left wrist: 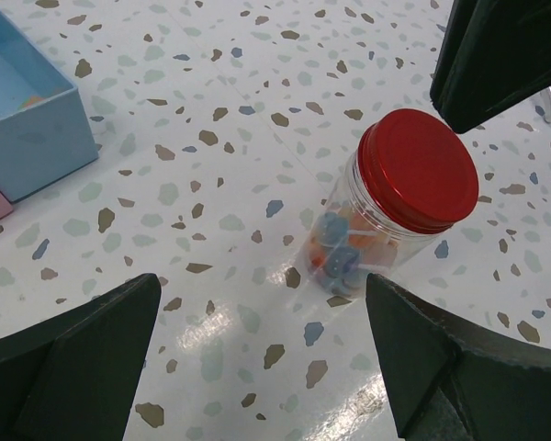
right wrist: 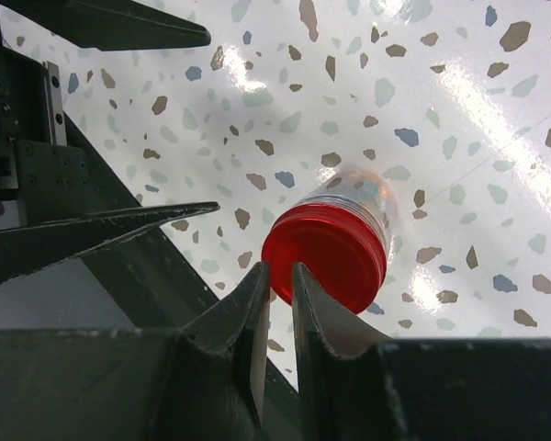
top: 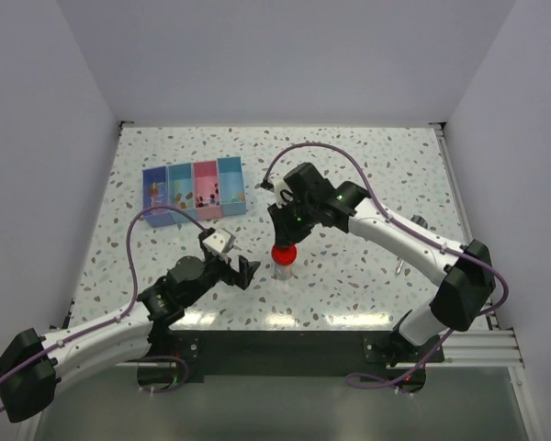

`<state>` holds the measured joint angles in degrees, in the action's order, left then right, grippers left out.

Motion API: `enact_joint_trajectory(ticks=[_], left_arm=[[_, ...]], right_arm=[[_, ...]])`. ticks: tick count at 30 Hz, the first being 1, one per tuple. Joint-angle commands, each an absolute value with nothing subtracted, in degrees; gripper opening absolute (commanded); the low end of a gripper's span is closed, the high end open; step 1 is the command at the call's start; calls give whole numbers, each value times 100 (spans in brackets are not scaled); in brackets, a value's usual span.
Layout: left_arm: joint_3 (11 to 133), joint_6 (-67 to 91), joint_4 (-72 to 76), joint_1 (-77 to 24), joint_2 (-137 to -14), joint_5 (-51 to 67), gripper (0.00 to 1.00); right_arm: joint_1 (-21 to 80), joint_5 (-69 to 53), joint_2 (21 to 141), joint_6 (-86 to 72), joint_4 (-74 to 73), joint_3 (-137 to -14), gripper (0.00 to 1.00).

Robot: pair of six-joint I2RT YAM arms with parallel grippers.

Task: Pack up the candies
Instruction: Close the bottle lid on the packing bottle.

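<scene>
Your top camera sits high behind both arm bases, looking down and forward over the whole tabletop (top: pixel 376 165). The left wrist camera looks steeply down from close range, past the left tool (left wrist: pixel 262 344) — the right wrist camera peers down at a slant, very near, through the right tool (right wrist: pixel 282 271). All three share the jar (top: pixel 283 262) mid-tabletop.

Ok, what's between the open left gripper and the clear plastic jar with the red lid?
Nothing: only bare speckled tabletop shows between the left gripper and the jar, in the left wrist view.
</scene>
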<state>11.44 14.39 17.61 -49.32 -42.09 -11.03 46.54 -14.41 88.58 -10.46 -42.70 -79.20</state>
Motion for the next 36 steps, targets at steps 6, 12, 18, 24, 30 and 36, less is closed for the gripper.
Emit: enact_joint_trajectory(ticks=[6, 12, 18, 24, 30, 36], left_arm=[[1090, 1538, 2127, -5018, -4166, -1028, 99], [1090, 1538, 2171, -5054, -4245, -941, 99], [1055, 1538, 2162, -5124, -4193, -940, 99], [985, 1468, 2329, -5185, -4253, -844, 99], [721, 1319, 3075, -5335, -4508, -914, 100], [694, 870, 4067, -5528, -5360, -931, 100]], right_arm=[[4641, -1380, 9175, -975, -4070, -7752, 21], [4649, -1257, 9483, -897, -4201, -7708, 22], [4658, -1239, 9457, -940, -4377, -7541, 22], [4650, -1161, 9141, -923, -4737, -8128, 28], [4597, -888, 8824, -730, -5159, -8745, 50], [4377, -878, 8710, -571, -5361, -8605, 53]])
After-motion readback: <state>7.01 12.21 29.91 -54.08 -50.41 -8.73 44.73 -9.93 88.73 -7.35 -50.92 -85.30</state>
